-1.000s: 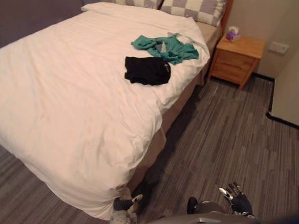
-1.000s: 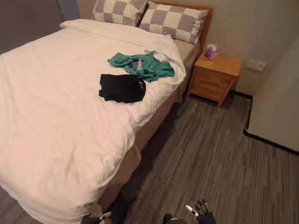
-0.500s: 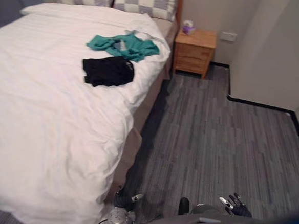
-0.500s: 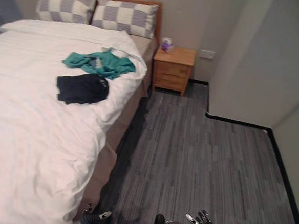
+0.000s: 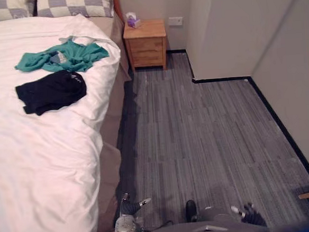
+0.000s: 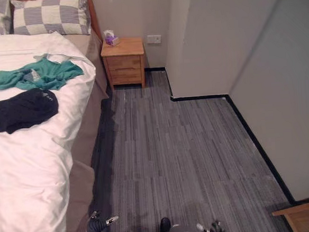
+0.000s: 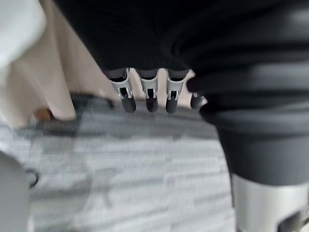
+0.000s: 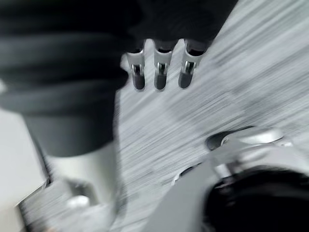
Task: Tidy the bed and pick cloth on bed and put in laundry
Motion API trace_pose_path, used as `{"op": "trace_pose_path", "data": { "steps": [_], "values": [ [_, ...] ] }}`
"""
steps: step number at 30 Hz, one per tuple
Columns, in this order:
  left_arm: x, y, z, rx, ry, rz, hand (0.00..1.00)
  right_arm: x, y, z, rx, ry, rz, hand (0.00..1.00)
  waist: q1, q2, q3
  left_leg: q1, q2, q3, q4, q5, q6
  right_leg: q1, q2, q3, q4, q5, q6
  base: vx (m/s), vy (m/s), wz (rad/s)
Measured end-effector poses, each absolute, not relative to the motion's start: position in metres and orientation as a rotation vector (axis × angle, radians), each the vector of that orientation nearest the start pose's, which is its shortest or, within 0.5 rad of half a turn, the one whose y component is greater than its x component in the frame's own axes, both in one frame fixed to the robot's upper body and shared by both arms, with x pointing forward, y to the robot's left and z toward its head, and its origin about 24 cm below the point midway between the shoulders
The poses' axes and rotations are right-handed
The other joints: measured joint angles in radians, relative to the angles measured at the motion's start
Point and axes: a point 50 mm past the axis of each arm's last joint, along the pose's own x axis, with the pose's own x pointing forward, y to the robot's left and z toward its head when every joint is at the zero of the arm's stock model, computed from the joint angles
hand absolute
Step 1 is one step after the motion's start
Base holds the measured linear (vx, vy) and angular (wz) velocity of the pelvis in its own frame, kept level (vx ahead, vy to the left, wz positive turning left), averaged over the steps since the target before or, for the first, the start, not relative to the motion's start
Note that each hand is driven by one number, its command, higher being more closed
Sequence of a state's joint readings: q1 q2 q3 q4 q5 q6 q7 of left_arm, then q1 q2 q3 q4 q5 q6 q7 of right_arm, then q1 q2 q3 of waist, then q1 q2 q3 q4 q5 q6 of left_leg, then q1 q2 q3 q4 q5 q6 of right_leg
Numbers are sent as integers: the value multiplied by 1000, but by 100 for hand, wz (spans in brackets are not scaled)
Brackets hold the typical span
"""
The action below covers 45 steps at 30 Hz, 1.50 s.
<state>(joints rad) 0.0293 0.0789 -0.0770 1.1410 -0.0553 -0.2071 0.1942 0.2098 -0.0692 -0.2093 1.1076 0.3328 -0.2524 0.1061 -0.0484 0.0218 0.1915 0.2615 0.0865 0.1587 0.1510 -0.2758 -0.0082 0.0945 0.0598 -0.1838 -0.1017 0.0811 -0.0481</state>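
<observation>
hands: my left hand (image 7: 148,94) and right hand (image 8: 159,77) hang straight-fingered, empty, nothing within reach | cloth: crumpled teal garment (image 5: 60,56), rumpled black garment (image 5: 51,91) on white-duveted bed (image 5: 41,166), well ahead-left of left hand | next: step closer, I judge

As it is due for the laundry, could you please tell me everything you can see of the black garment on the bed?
The black garment is a soft-looking dark cloth, crumpled into a low, roughly flat heap with uneven edges and a small pale mark near one edge. It lies on the white duvet, close to the side of the bed that faces the floor. The teal garment lies just beyond it, farther up the bed; whether the two touch I cannot tell. Nothing else rests on it.
</observation>
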Motion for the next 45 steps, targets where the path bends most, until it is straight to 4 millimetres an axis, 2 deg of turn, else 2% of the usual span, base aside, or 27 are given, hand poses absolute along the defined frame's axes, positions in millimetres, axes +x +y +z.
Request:
{"op": "trace_pose_path", "data": {
  "steps": [1,2,8,13,17,18,20,21,22,23,24,25,26,29,30,32,33,34,35,36,37,39,40,41,42,43,45],
  "values": [
    [112,181,-157,151,969,181,0,45,-212,-162,322,980,-432,0,0,6,-3,0,-8,-15,0,10,-8,2,-3,5,-1,-1,0,52,10,-3],
    [102,178,-163,62,1072,215,0,50,-212,-166,322,1046,-417,0,5,4,-33,-3,-1,-99,-31,10,-28,-17,-13,-48,-2,-13,5,38,10,2],
    [101,178,-163,59,1072,215,0,50,-212,-165,326,1045,-421,0,5,3,-32,-3,0,-98,-44,10,-29,-22,-13,-52,-2,-12,5,1,2,1],
    [99,180,-162,-46,1063,235,0,49,-212,-164,356,1012,-446,0,8,4,-28,-38,9,-61,-46,7,-34,-51,-19,-79,-1,-12,6,41,45,2],
    [96,184,-163,-123,1056,258,0,47,-212,-163,426,965,-475,0,9,2,-27,-49,39,33,4,-17,-72,-52,0,-60,7,-25,2,70,36,-16],
    [97,186,-162,-136,1048,264,0,48,-213,-163,435,957,-476,0,11,-2,-24,-64,45,59,39,-19,-77,-61,0,-50,17,-34,0,43,22,-31],
    [97,195,-159,-192,1006,311,0,51,-207,-162,467,926,-449,0,10,-23,-16,-180,88,152,305,-21,-79,-87,-10,-30,74,-71,-8,25,-15,-31],
    [97,196,-158,-203,993,326,0,52,-208,-161,466,919,-448,0,11,-24,-15,-215,110,169,394,-16,-73,-87,-8,-27,83,-77,-14,45,-38,-21],
    [97,198,-157,-222,977,341,0,52,-210,-160,462,909,-444,0,7,-12,-13,-290,153,169,565,20,-46,-83,0,-28,97,-90,-21,116,-16,-16],
    [99,198,-156,-226,964,338,0,53,-210,-159,460,895,-436,0,10,-1,-5,-349,188,157,700,95,-29,-74,1,-27,121,-111,-27,137,2,-13],
    [100,198,-156,-227,958,338,0,55,-209,-158,461,888,-430,0,10,-2,0,-372,197,151,755,125,-25,-68,0,-20,135,-122,-32,141,19,-15],
    [100,200,-155,-233,949,341,0,59,-210,-156,452,877,-415,0,12,1,4,-411,195,129,831,90,-32,-59,-2,2,172,-149,-38,190,42,-23],
    [101,196,-155,-268,939,350,0,62,-210,-156,455,872,-412,0,14,1,5,-423,180,113,829,32,-36,-47,-10,25,192,-165,-37,200,51,-31],
    [100,194,-154,-292,921,363,0,68,-208,-155,459,866,-399,0,33,-5,5,-423,132,125,680,-26,-38,-28,-32,82,194,-175,-25,165,91,-61],
    [104,194,-152,-297,899,363,0,73,-207,-154,458,853,-386,0,43,-5,6,-429,120,155,550,-24,-38,-19,-44,110,186,-181,-15,154,154,-55],
    [104,193,-152,-301,896,363,0,74,-207,-154,457,850,-381,0,43,-5,6,-433,116,170,487,-20,-37,-15,-51,116,183,-184,-10,185,229,-34],
    [102,193,-152,-334,890,388,0,75,-208,-153,432,845,-359,0,42,-2,4,-435,103,185,271,26,-48,-14,-69,142,181,-204,22,179,242,-34],
    [101,192,-153,-346,890,395,0,75,-208,-152,425,843,-355,0,43,0,3,-434,107,191,245,59,-44,-13,-73,150,181,-209,31,294,311,-54],
    [100,192,-153,-349,892,403,0,76,-206,-152,415,845,-344,0,48,7,-5,-414,92,214,224,97,-21,-4,-86,172,176,-218,51,256,206,-42],
    [98,194,-153,-345,895,406,0,79,-206,-152,408,842,-333,0,53,11,-6,-414,88,233,224,85,-2,-3,-90,173,193,-218,70,328,245,-52],
    [98,195,-153,-340,892,408,0,80,-205,-152,401,841,-325,0,59,-11,-16,-400,77,262,226,61,24,-23,-113,172,271,-240,88,326,227,-45],
    [97,197,-153,-335,896,410,0,78,-204,-152,389,852,-313,0,66,-12,-23,-368,61,286,227,28,38,-33,-132,169,426,-295,97,319,226,-30],
    [95,198,-153,-322,905,406,0,77,-204,-153,386,858,-315,0,65,-21,-34,-341,45,294,220,2,56,-45,-136,169,591,-316,118,307,183,-10],
    [93,202,-154,-285,922,383,0,75,-199,-155,403,876,-319,0,62,-43,-52,-316,11,292,213,-21,63,-69,-158,164,766,-303,150,322,158,-5],
    [93,204,-154,-261,928,365,0,73,-196,-157,416,886,-321,0,61,-59,-62,-306,-12,291,206,-29,63,-79,-174,158,848,-280,184,369,103,8],
    [94,207,-153,-200,932,320,0,74,-191,-158,436,899,-320,0,57,-77,-70,-287,-52,278,198,-44,72,-102,-203,139,987,-205,221,473,56,18],
    [97,205,-153,-152,939,272,0,77,-198,-158,439,898,-346,0,38,-70,-59,-230,-65,267,190,-62,83,-157,-208,103,1167,-231,186,452,28,17]
  ]
}}
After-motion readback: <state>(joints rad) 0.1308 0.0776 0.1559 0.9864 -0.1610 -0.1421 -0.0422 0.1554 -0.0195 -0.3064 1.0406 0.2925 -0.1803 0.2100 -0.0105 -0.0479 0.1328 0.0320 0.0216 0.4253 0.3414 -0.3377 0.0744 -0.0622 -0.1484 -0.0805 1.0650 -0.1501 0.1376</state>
